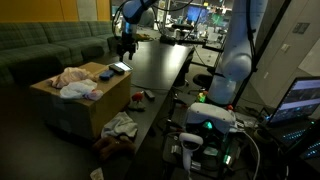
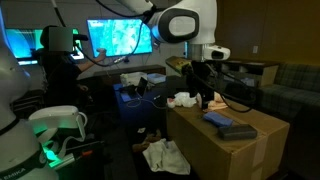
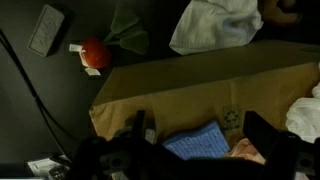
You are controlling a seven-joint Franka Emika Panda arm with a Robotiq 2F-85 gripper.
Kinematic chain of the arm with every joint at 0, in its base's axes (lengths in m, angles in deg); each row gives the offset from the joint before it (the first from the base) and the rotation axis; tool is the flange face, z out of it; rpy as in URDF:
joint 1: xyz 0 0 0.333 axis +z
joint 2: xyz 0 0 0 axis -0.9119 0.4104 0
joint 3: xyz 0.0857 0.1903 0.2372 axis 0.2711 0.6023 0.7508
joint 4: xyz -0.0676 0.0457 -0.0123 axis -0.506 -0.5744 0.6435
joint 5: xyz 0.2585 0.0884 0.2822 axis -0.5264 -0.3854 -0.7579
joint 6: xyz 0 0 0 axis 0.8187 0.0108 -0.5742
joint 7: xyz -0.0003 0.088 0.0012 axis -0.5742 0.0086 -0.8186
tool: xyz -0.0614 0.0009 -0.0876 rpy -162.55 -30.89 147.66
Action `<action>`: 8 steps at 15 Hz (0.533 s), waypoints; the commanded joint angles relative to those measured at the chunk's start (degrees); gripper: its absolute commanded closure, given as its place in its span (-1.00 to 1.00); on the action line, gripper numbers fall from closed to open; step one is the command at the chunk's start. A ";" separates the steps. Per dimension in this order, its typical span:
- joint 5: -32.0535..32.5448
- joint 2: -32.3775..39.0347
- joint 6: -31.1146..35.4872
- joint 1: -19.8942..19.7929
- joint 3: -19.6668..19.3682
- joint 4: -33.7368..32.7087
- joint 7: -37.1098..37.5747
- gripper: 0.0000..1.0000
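My gripper [image 3: 200,135] is open, its two dark fingers spread over the top of a cardboard box [image 3: 170,85]. A blue checked cloth pad [image 3: 198,143] lies on the box right between the fingers, and nothing is held. In both exterior views the gripper [image 1: 126,50] [image 2: 206,97] hangs a little above the box [image 1: 70,105] [image 2: 215,150], close to the blue pad [image 1: 118,68] [image 2: 231,126]. Pale cloths [image 1: 75,82] [image 2: 182,99] lie on the box top nearby, and one shows at the edge of the wrist view [image 3: 305,115].
Beside the box lie a white cloth [image 3: 215,25] [image 1: 120,126], a red object [image 3: 95,55] and a flat grey device [image 3: 47,28]. A long dark table [image 1: 160,60] runs behind. A green sofa [image 1: 40,45] stands at the back.
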 commanded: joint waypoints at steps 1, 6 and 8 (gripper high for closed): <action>0.69 6.60 1.91 -1.01 0.54 -6.73 0.85 -1.00; 1.00 13.82 3.36 -2.13 0.53 -13.43 0.27 -1.00; 1.32 16.30 3.30 -2.72 0.46 -16.00 0.06 -1.00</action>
